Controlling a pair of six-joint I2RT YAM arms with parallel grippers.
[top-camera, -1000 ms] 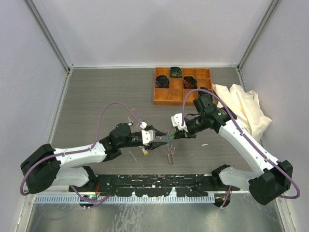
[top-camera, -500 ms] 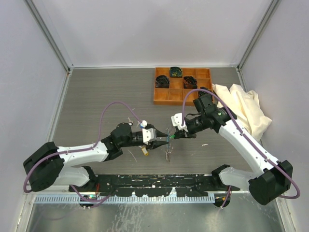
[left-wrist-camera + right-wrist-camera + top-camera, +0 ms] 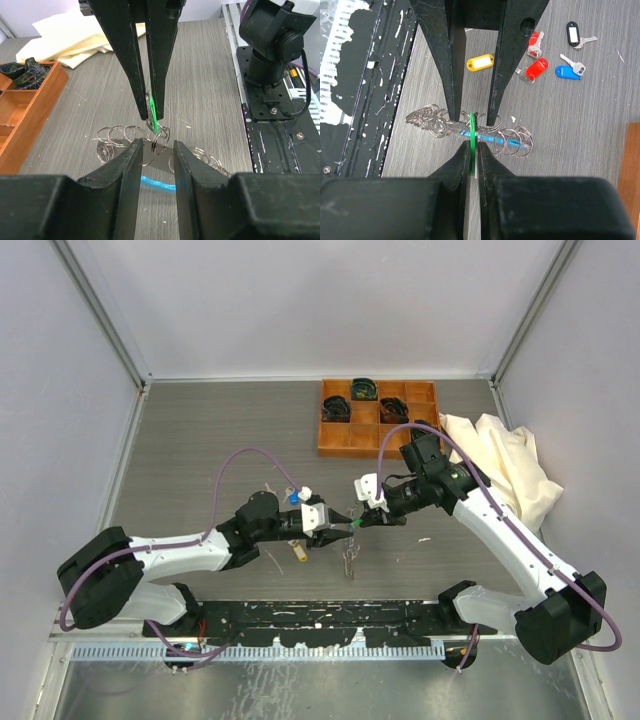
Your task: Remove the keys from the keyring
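right gripper pressed together on the green tag, held edge-on, mid-table, just in front of the arm bases; left gripper meets it nose to nose, jaws at a narrow gap astride the keyring, a silver piece spanning the gap; can't tell if it's actually clamped; keyring's coil loops fan out to both sides of the fingers, light-blue segment under the left jaws; can't tell if the low end touches the table; loose keys lie beside it on the table: yellow tag, two red, blue, black; orange tray and cream cloth at far right
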